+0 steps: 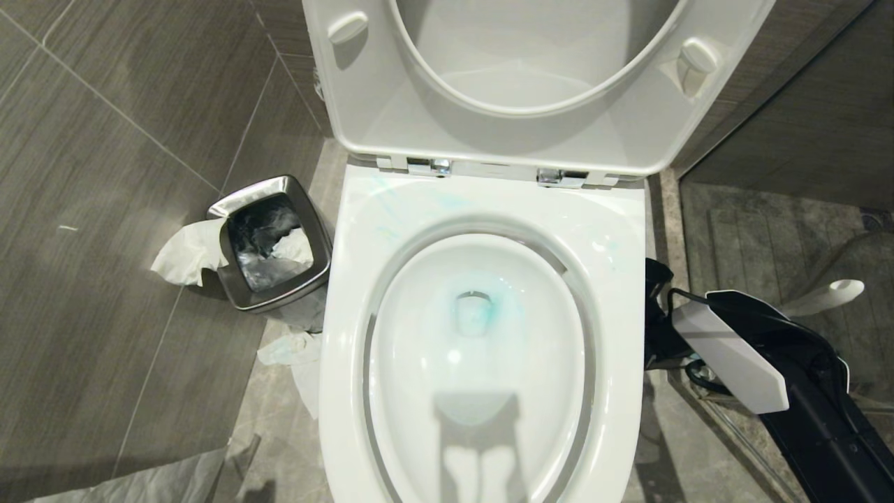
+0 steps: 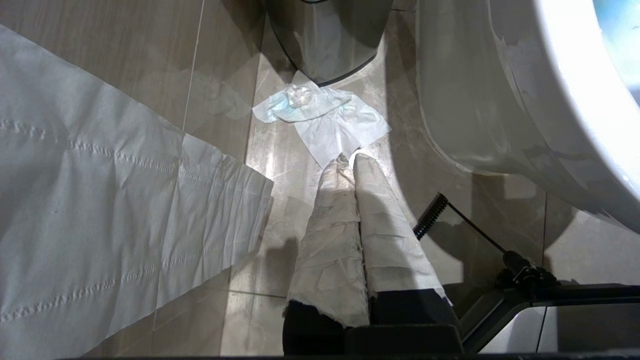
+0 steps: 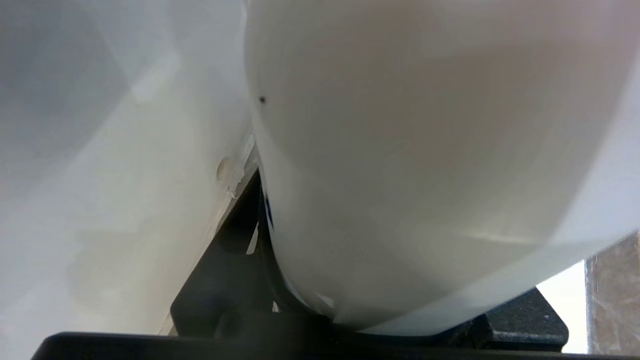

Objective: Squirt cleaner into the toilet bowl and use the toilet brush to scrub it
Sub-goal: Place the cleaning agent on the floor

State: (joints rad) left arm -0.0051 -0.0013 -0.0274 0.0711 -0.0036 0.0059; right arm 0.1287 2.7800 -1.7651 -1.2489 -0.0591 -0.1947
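Bowl: toilet bowl (image 1: 614, 293) holds teal cleaner (image 1: 475, 311) | bin (image 1: 318, 234): paper | left claw (image 2: 348, 159) pressed together | right claw: cannot tell

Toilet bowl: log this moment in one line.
toilet bowl: seat up | cleaner: teal tint at the drain | toilet brush: outside bowl, right | left gripper: shut, above floor | right gripper: low beside bowl

Right tool (image 3: 280, 280) fingers hidden behind blurred white object (image 3: 425, 165); toilet brush (image 1: 827, 295) head unseen.
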